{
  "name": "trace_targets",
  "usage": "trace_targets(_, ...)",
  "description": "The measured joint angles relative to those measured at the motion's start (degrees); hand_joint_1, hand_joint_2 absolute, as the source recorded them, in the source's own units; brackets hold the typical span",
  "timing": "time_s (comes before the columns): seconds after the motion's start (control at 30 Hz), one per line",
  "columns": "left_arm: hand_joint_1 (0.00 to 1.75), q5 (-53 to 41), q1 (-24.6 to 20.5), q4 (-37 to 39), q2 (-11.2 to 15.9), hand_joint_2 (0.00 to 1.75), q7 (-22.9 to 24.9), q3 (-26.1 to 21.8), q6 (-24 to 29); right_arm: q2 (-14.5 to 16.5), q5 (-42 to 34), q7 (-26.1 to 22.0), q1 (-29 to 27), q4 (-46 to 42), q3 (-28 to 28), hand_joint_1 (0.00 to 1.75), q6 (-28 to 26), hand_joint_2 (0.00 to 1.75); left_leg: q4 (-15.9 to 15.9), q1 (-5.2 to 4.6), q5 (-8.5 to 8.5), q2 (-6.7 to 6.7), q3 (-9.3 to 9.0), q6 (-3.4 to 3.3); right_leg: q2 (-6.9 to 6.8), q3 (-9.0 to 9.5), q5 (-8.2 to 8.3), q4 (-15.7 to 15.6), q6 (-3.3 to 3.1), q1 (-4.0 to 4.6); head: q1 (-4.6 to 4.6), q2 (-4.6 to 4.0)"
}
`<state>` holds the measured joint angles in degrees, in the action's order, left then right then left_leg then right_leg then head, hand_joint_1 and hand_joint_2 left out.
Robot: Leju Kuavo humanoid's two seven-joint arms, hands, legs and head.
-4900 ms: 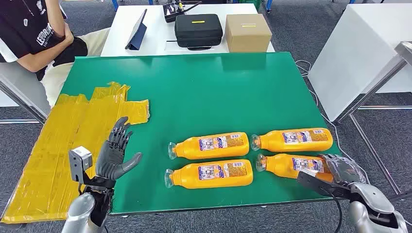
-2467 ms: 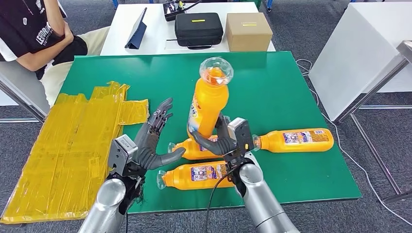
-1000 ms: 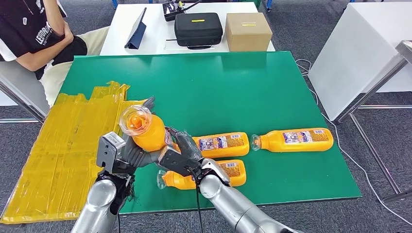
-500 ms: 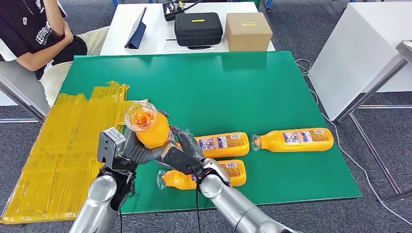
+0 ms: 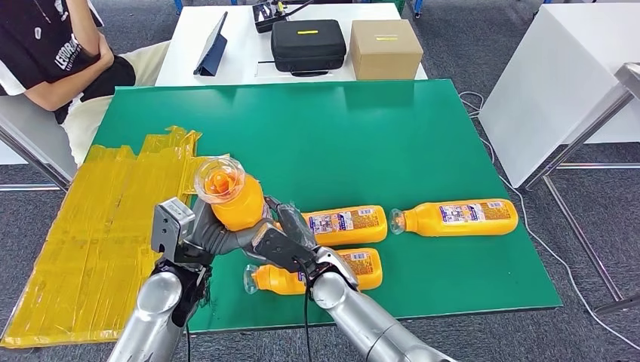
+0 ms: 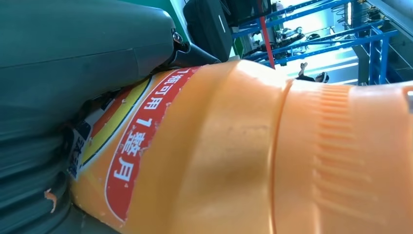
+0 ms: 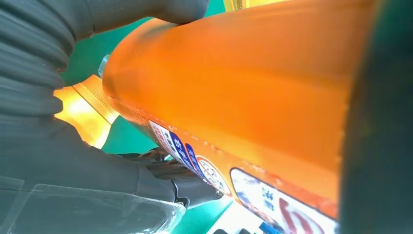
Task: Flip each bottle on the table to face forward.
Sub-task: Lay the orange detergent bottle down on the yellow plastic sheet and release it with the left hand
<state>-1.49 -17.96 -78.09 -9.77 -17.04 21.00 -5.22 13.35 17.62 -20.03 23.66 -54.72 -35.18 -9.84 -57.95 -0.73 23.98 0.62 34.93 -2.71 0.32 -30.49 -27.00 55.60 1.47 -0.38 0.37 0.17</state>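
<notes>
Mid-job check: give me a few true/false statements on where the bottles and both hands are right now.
1. Both the left hand and the right hand grip the raised bottle. True.
2. Four bottles lie flat on the green table. False: three lie flat; one is held up.
3. The held bottle's cap points toward the camera. True.
4. The far-right bottle touches the others. False: it lies apart.

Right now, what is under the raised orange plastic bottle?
Both hands, left hand and right hand, grip the raised orange plastic bottle. Below lies the green table; the hands cover the bottle's base.
</notes>
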Motion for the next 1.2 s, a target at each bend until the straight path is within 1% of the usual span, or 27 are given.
trace_targets(0.1,1.75,0.0,0.1,-0.2,0.0,1.75,-0.2,0.0,0.1,-0.1,-0.9,-0.4,-0.4,-1.1,0.4,0.00,0.9,1.75,0.0,0.00,0.00,0.01,0.00,0.00,0.00,0.01,0.00,0.0,0.00,0.00,0.01,0.02)
trace_targets(0.27,1.75,0.1,0.8,-0.5,0.0,1.75,-0.5,-0.2,0.7,-0.9,-5.9,-2.4,-1.9,-6.3,1.1,0.00,5.7,1.75,0.0,0.00,0.00,0.03,0.01,0.00,-0.01,0.00,0.00,0.0,0.00,0.00,0.00,0.00)
trace_targets(0.43,1.75,0.2,1.8,-0.6,0.0,1.75,-1.0,-1.1,1.1,-2.7,-13.0,-4.8,-4.1,-14.4,3.3,0.00,9.8,1.75,0.0,-0.01,0.00,0.03,0.02,0.00,-0.01,-0.01,0.00,0.0,0.00,-0.01,0.01,0.01)
trace_targets(0.63,1.75,0.2,2.4,-0.5,0.1,1.75,-1.5,-2.6,2.5,-5.3,-16.6,-5.4,-6.5,-22.7,6.9,0.00,10.1,1.75,0.0,-0.01,0.00,0.02,0.01,0.00,-0.01,0.00,0.00,0.0,0.00,-0.01,0.00,0.01)
trace_targets(0.83,1.75,-1.4,3.1,-0.5,0.2,1.75,-1.8,-4.0,6.0,-6.7,-16.6,-5.7,-8.7,-29.1,10.0,0.00,8.7,1.75,0.0,-0.01,0.01,0.02,0.02,0.00,-0.01,0.00,0.00,0.0,0.00,0.00,-0.01,0.01)
trace_targets(0.97,1.75,-1.7,3.1,-0.5,0.2,1.75,-1.9,-4.6,6.5,-7.3,-16.4,-5.8,-9.5,-31.4,11.2,0.00,8.5,1.75,0.0,0.00,0.01,0.02,0.02,0.00,-0.01,0.00,0.00,0.0,0.00,0.00,-0.01,0.00)
trace_targets(1.2,1.75,-1.7,3.2,-0.5,0.2,1.75,-1.9,-4.8,6.5,-7.8,-16.4,-5.8,-10.1,-33.1,11.5,0.00,8.5,1.75,0.0,0.00,0.00,0.02,0.02,0.00,-0.01,0.00,0.00,0.0,0.00,0.00,0.00,0.00)
